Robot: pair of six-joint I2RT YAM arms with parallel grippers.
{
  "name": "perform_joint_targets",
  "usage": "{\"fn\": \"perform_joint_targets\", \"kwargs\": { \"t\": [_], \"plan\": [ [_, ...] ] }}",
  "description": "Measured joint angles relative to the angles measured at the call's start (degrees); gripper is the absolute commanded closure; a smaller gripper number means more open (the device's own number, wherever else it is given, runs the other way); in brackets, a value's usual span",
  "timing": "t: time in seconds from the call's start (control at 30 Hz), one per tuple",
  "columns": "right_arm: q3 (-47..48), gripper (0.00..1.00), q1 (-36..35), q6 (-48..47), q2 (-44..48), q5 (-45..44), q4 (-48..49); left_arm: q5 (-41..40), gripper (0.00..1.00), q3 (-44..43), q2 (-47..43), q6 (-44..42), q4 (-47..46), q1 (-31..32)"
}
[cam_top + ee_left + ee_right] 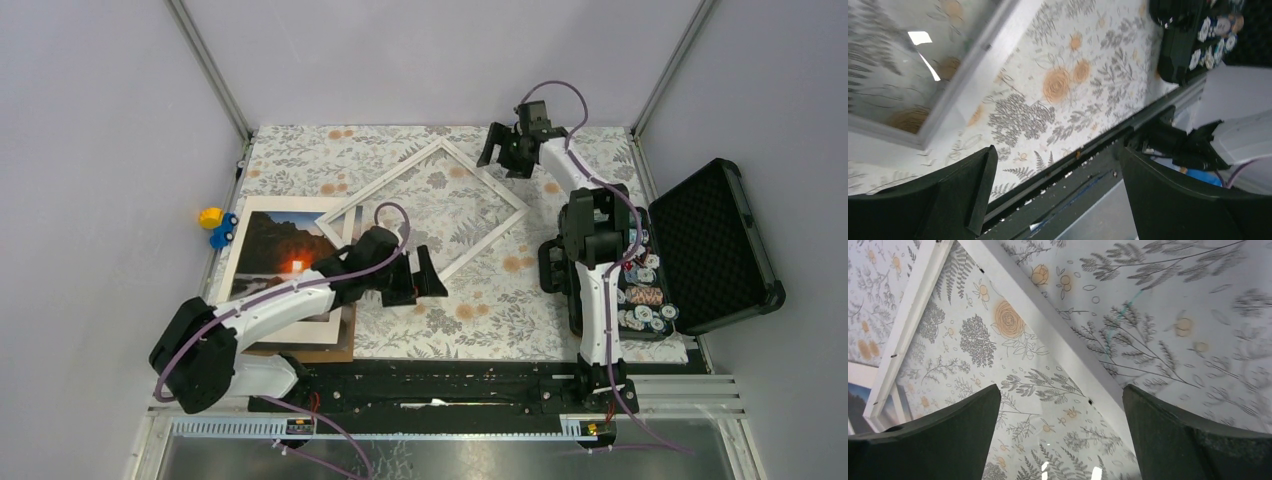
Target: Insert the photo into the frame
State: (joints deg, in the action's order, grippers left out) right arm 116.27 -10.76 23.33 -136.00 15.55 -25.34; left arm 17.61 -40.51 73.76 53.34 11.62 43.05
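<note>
As the left gripper [418,280] and right gripper [505,158] hang spread wide and empty, the left should probably reach the photo [270,245] at centre left, pinch its free edge and slide it flat toward the frame [380,181] at upper centre.

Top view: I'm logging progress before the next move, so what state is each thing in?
frame: lying flat, turned diagonally, nothing in it.
photo: lying flat at the left, not yet in the frame.
black case: lid open.
left claw: open, empty.
right claw: open, empty.
</note>
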Motion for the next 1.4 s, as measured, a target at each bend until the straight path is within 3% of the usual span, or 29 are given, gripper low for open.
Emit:
{"fn": "perform_joint_targets", "kwargs": {
  "t": [0.17, 0.3, 0.5, 0.7, 0.9, 1.17, 1.4],
  "plan": [
    [-1.14, 0.02, -0.11, 0.55, 6.25, -5.42, -6.71, -5.73, 0.01, -9.27, -1.25, -6.12, 10.21, -4.46],
    [-20.26, 0.05, -1.62, 6.1, 22.32, -4.9, -4.09, -8.59, 0.01, -20.5, -0.33, -12.35, 12.41, -17.0],
    [-47.32, 0.04, -12.24, 19.45, 41.2, -4.35, 5.35, -10.97, 0.01, -27.23, 9.25, -16.5, 8.66, -35.36],
    [-65.57, 0.09, -16.37, 30.4, 47.8, -4.55, 13.44, -11.34, 0.01, -30.75, 26.95, -20.35, 6.78, -44.96],
    [-67.38, 0.15, -16.5, 33.75, 42.95, -4.02, 19.19, -8.79, 0.01, -35.34, 36.02, -23.43, 7.43, -45.86],
    [-64.52, 0.16, -16.61, 35.6, 36.39, -2.1, 26.1, -2.73, 0.01, -34.95, 37.11, -23.39, 5.6, -45.7],
    [-62.51, 0.17, -16.39, 36.5, 34.07, -0.66, 27.28, 3.23, 0.01, -29.0, 33.9, -21.86, 0.22, -46.47]
  ]
}}
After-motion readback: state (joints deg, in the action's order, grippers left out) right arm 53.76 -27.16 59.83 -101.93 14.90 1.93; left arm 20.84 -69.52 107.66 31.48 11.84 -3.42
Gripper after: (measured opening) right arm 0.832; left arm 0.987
